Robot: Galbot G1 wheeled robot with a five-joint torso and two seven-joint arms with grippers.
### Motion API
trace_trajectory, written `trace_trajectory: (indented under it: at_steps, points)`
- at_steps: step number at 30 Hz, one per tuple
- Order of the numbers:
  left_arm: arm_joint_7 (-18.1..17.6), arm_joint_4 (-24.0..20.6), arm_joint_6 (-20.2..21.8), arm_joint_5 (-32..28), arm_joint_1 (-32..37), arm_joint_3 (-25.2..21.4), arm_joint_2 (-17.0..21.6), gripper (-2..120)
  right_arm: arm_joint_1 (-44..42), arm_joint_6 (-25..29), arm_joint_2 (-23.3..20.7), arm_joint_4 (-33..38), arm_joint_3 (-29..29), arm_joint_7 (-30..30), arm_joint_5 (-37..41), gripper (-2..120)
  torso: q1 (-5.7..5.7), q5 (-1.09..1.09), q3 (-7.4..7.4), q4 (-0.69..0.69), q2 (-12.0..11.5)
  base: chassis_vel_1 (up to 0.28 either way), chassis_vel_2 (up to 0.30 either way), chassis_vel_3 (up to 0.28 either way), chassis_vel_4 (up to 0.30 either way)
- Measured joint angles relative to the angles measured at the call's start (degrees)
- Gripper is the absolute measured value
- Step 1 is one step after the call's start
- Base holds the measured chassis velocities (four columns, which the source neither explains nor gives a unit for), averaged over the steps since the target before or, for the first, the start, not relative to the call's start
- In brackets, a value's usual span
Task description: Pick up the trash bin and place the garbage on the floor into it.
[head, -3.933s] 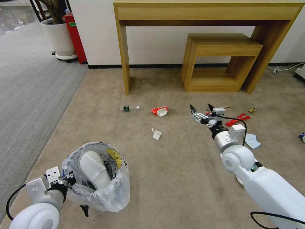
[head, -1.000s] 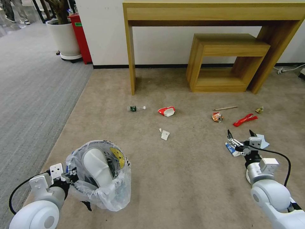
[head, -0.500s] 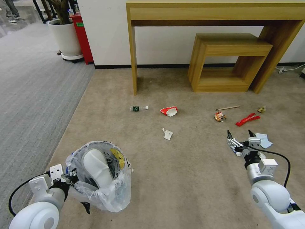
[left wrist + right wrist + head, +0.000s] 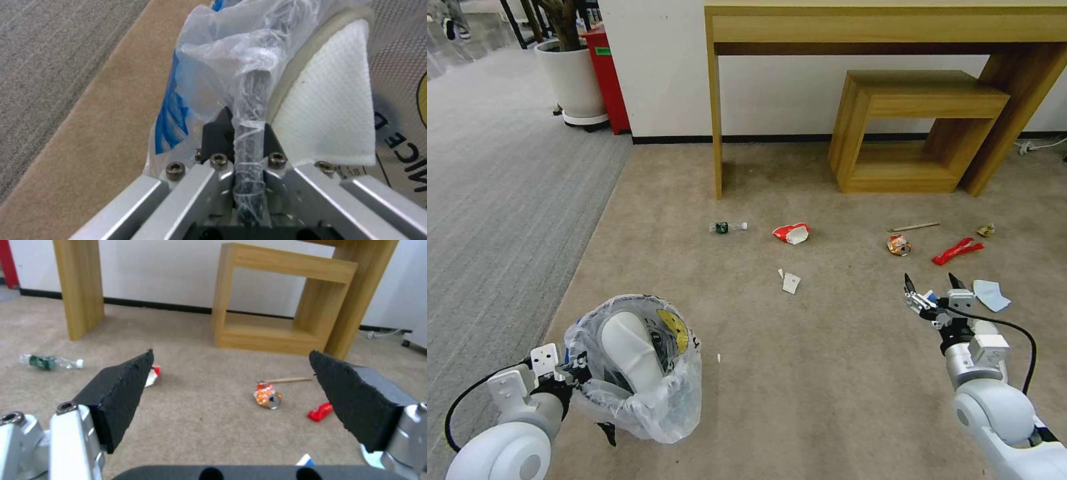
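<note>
trash bin beside bottle, cup, tissue.

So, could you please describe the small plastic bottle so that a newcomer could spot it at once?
Start at the tall wooden table against the wall and follow its left leg to the beige carpet. Just in front of that leg lies the bottle on its side, left of the crushed red-white cup. It is clear, with a dark green label and white cap.

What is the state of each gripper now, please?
Left gripper: shut on the trash bin's bag-covered rim.
Right gripper: open, empty, above the carpet.
</note>
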Motion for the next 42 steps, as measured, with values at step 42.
trace_trajectory:
  at_steps: [42]
  points:
    - [0.02,0.84,-0.77,-0.24,-0.59,0.20,0.05,1,1.43,0.40,0.76,-1.06,-1.32,-0.88,-2.22,91,0.01,0.00,0.01,0.00,0.00,-0.074,0.083,0.075,-0.084]
